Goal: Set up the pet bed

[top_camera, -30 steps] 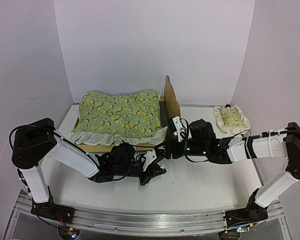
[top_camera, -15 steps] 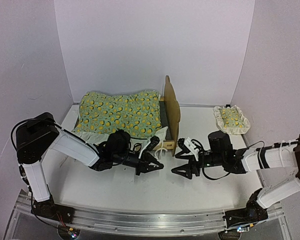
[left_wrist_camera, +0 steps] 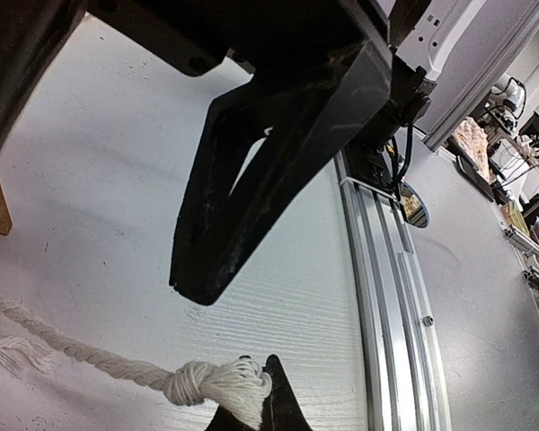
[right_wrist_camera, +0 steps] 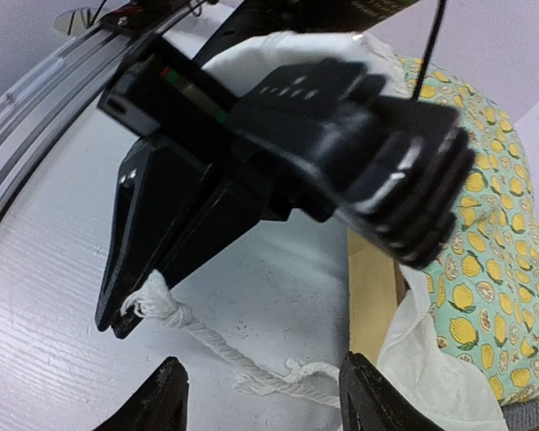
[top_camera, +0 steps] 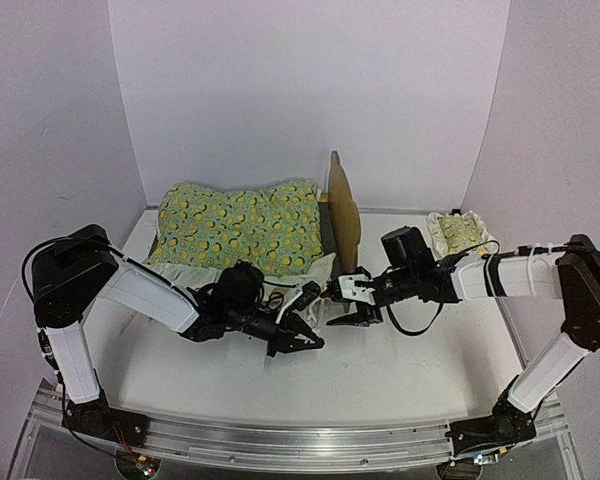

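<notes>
Where the left arm [top_camera: 140,300] reaches: from its base at the near left, low across the table [top_camera: 400,375] toward the middle, just in front of the pet bed [top_camera: 342,225].
Blanket: a green-yellow lemon-print blanket [top_camera: 238,228] lies over the bed and covers most of its top. Its white ruffle hangs over the near side.
Left gripper: the left gripper [top_camera: 305,342] sits low by the table with its fingers pressed together. Both wrist views show the frayed knot of a rope clamped at its tips.
Rope: the white rope [right_wrist_camera: 217,348], of twisted cotton, hangs over the table from that knot toward the bed's near leg.
Pet bed: it stands at the back of the table, left of centre. Its tall curved headboard [top_camera: 340,190] is upright at the right-hand end. The dark mattress pad [top_camera: 326,232] shows only as a narrow strip between blanket and headboard.
Right gripper: the right gripper [top_camera: 342,305] has its jaws apart and grips nothing. It faces the left gripper, near the headboard end of the bed, and the rope hangs in the air in front of the gap between its fingers.
Right arm: the right arm [top_camera: 510,278] comes in low from the far right.
Pillow: a small ruffled pillow [top_camera: 460,237] in the same print lies on the table at the back right, well apart from the bed and just behind the right arm.
</notes>
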{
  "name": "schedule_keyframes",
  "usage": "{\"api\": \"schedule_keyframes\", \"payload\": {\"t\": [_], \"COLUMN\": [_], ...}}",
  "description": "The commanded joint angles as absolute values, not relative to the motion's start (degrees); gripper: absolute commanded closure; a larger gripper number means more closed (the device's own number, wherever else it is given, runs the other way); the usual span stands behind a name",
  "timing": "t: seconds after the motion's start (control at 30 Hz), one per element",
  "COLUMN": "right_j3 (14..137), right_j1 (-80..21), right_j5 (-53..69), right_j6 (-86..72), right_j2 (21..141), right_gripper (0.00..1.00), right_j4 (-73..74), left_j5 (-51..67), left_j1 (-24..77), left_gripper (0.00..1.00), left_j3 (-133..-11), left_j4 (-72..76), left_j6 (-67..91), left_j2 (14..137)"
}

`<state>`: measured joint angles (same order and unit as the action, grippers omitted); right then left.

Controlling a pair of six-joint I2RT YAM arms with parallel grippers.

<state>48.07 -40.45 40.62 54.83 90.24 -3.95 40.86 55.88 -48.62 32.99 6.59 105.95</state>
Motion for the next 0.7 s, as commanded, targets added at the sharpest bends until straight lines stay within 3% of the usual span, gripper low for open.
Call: {"api": "schedule_keyframes", "payload": {"t": [0.0, 0.5, 0.67], "right_j3": [53.76, 56.51, 56.94], "right_j1": [-40.47, -43.95, -44.63], "right_j5": [44.91, 45.90, 45.14], "right_j6": [67.02, 70.87, 70.96], "right_j2": [92.75, 96.35, 96.29], "right_gripper": [0.45, 0.53, 0.61], "right_j4": [8.77, 7.86, 6.92], "left_j5": [41.67, 42.43, 43.18], "left_j1": [55.90, 55.90, 55.90], "left_gripper": [0.99, 0.98, 0.98], "left_j3": [-51.30, -53.12, -53.35], "left_j4": [32.61, 30.45, 30.07], "left_j6": [3.97, 3.07, 3.03], "left_j2": [105.38, 106.50, 106.94]}}
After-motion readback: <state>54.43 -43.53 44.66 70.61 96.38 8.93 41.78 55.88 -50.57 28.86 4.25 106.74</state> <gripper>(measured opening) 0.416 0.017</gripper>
